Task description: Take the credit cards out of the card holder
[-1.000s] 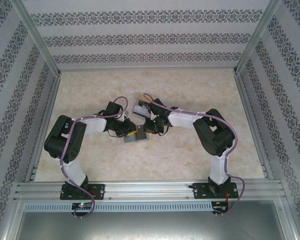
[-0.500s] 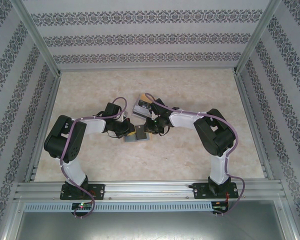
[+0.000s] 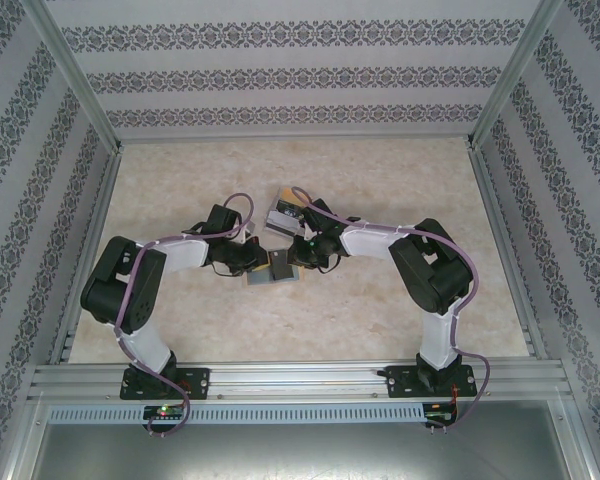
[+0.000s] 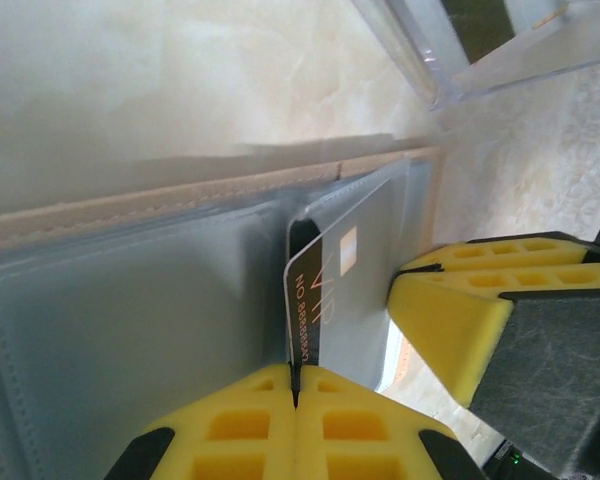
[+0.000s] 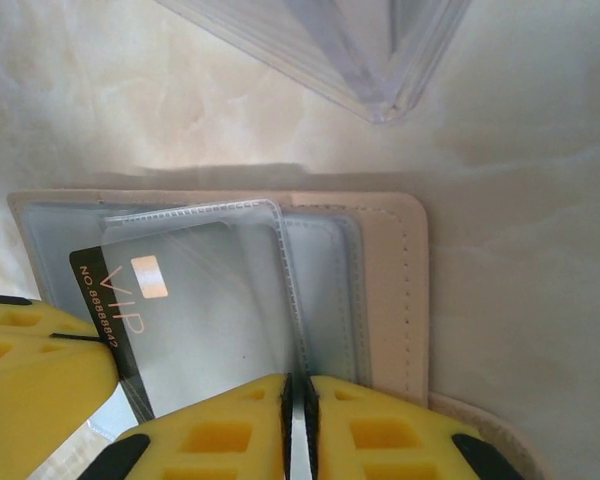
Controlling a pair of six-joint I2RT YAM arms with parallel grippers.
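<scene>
Dark card (image 4: pixel 325 300) points lengthwise from clamping left gripper (image 4: pixel 295 385); right gripper (image 5: pixel 298 400) pinches card holder (image 5: pixel 390 290).

Seen from above, the card holder (image 3: pixel 270 276) lies flat on the table (image 3: pixel 380 180) at frame centre, with the left gripper (image 3: pixel 259 262) at its left and the right gripper (image 3: pixel 296 259) at its right. A clear case (image 3: pixel 283 213) sits just behind it, higher in the frame. In the left wrist view, the holder spans left and middle, a credit card (image 4: pixel 335 290) sits partly inside a sleeve at centre, and the case lies apart in the upper right corner.
</scene>
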